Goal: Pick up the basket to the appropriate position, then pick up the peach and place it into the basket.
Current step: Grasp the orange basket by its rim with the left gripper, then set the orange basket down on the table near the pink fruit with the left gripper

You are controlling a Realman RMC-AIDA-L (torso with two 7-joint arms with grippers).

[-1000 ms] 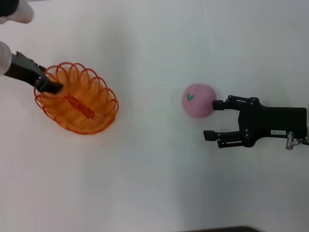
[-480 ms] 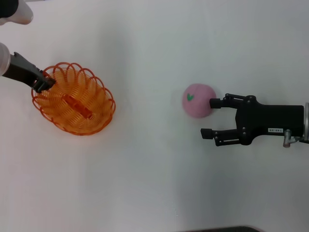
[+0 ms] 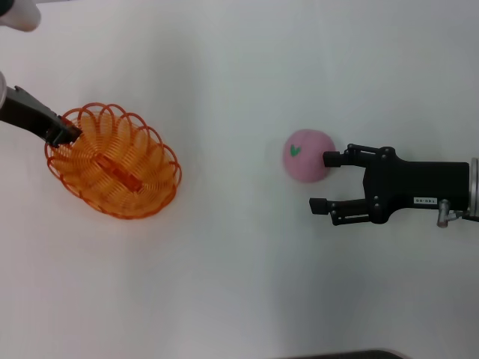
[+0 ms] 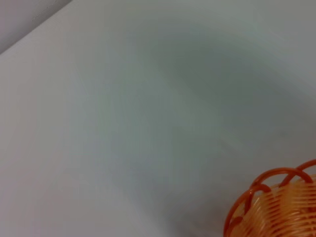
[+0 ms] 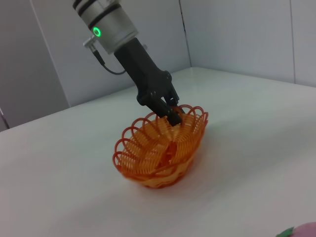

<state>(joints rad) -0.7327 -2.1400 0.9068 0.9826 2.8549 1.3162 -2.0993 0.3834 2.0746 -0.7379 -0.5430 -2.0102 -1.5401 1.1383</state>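
The orange wire basket (image 3: 112,161) sits at the left of the white table. My left gripper (image 3: 63,134) is shut on its far-left rim; the right wrist view shows that gripper (image 5: 170,111) clamping the scalloped rim of the basket (image 5: 160,148). A bit of the rim (image 4: 276,207) shows in the left wrist view. The pink peach (image 3: 307,155), with its green leaf mark on top, lies right of centre. My right gripper (image 3: 320,181) stands open just right of it, one fingertip (image 3: 329,158) at the peach's side. An edge of the peach (image 5: 303,231) shows in the right wrist view.
The white table (image 3: 224,284) is bare between basket and peach. Grey walls (image 5: 44,54) rise behind the table's far edge in the right wrist view.
My left gripper has drawn the basket a little to the left and toward me. The right gripper has edged left, closer to the peach, still open.
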